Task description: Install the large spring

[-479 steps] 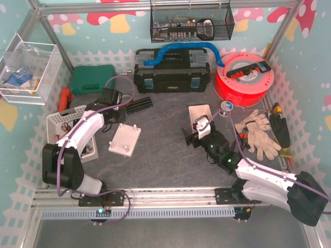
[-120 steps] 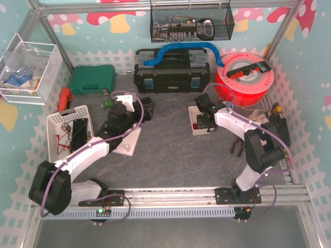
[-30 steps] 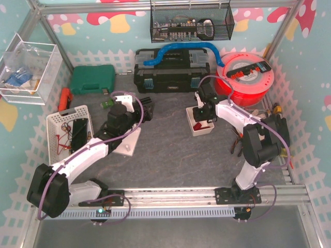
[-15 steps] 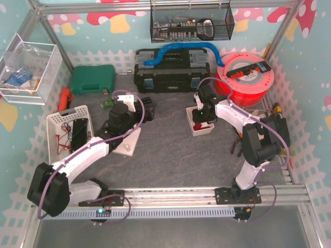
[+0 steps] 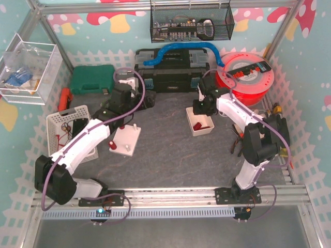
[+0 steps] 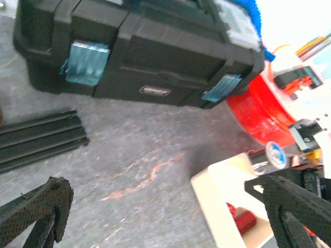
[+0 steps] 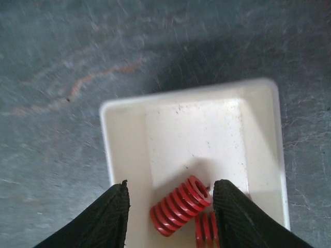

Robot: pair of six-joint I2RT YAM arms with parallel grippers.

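Grey matting (image 5: pixel 165 160) from above: our right gripper (image 5: pixel 202 111) hangs over the white tray (image 5: pixel 190 128); our left gripper (image 5: pixel 149 99) sits near the black toolbox (image 5: pixel 170 77). Left wrist: we see its jaws wide apart, holding nothing. Right wrist: jaws spread either side of the large spring (image 7: pixel 181 205), which lies in the tray.

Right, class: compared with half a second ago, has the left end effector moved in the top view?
Yes. The left end effector has shifted toward the back of the table, away from the white peg plate and closer to the black toolbox.
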